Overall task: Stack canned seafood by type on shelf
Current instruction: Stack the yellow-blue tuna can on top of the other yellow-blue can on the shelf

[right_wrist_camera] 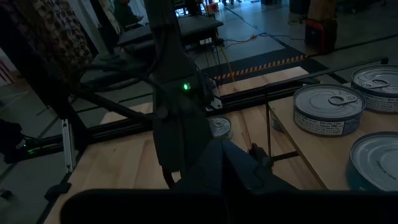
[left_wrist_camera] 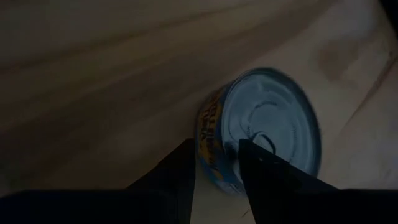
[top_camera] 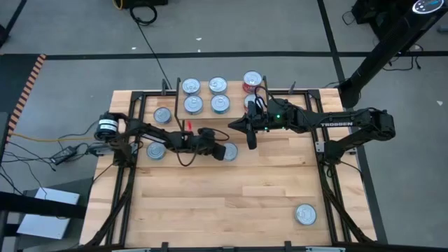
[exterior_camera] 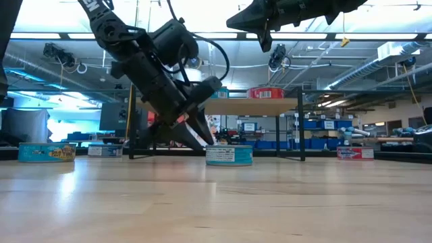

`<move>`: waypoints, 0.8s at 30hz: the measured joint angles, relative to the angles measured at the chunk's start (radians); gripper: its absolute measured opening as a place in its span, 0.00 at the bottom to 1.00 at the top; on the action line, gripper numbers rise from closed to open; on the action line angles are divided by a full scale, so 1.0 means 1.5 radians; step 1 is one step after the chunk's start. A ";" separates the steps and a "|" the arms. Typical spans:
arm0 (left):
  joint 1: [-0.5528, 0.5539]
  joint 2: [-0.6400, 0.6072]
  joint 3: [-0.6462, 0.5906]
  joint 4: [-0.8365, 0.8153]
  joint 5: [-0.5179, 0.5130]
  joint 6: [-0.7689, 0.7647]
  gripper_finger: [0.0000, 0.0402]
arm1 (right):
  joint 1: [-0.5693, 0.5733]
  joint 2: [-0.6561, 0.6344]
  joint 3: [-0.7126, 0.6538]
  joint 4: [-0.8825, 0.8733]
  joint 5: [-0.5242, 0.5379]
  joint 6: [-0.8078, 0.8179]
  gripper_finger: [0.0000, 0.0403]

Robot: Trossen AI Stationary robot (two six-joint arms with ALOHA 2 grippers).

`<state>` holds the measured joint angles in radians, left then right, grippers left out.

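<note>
A teal-labelled can point(top_camera: 232, 150) point(exterior_camera: 229, 155) point(left_wrist_camera: 273, 118) sits on the table in front of the shelf point(top_camera: 238, 94) point(exterior_camera: 250, 106). My left gripper point(top_camera: 224, 150) point(exterior_camera: 204, 143) point(left_wrist_camera: 216, 149) slants down onto the can's left edge and is part open around it. Several silver-topped cans point(top_camera: 204, 95) and a red-labelled one point(top_camera: 252, 80) point(exterior_camera: 268, 92) stand on the shelf's top board. My right gripper point(top_camera: 233, 124) point(exterior_camera: 233, 21) point(right_wrist_camera: 217, 165) hangs shut, holding nothing, high above the table just in front of the shelf. My left gripper is at the can's edge nearest the arm. One finger point(left_wrist_camera: 267, 174) lies over the lid, the other point(left_wrist_camera: 174, 180) low against the side label point(left_wrist_camera: 211, 140). The fingers slant down from the table's left. The can's bottom rests on the table point(exterior_camera: 229, 165).
Loose cans lie on the table at the left point(top_camera: 155, 150) point(top_camera: 162, 115) point(exterior_camera: 46, 152) and near the front right corner point(top_camera: 305, 214). Black rails point(top_camera: 329, 182) frame the tabletop. Bare wood spreads across the near half point(top_camera: 224, 203).
</note>
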<state>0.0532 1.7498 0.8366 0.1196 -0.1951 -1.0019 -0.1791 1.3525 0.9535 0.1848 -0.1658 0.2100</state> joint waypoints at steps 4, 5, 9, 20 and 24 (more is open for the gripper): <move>0.000 0.029 0.029 -0.007 0.004 -0.001 0.31 | 0.000 0.000 0.000 0.000 0.000 0.000 0.02; 0.000 0.035 0.037 -0.008 0.005 -0.001 0.31 | 0.000 0.000 0.000 0.000 0.000 0.000 0.02; 0.000 0.044 0.062 -0.033 0.005 0.001 0.31 | 0.000 0.000 0.000 -0.001 -0.001 0.003 0.02; 0.000 0.043 0.066 -0.038 0.055 0.000 0.03 | 0.001 0.000 0.000 -0.001 -0.004 0.005 0.02; -0.001 0.043 0.066 -0.034 0.093 -0.008 0.02 | 0.001 -0.003 0.000 -0.011 -0.014 0.011 0.02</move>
<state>0.0525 1.8141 0.9356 0.0688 -0.0558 -1.0133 -0.1772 1.3479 0.9535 0.1679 -0.1869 0.2272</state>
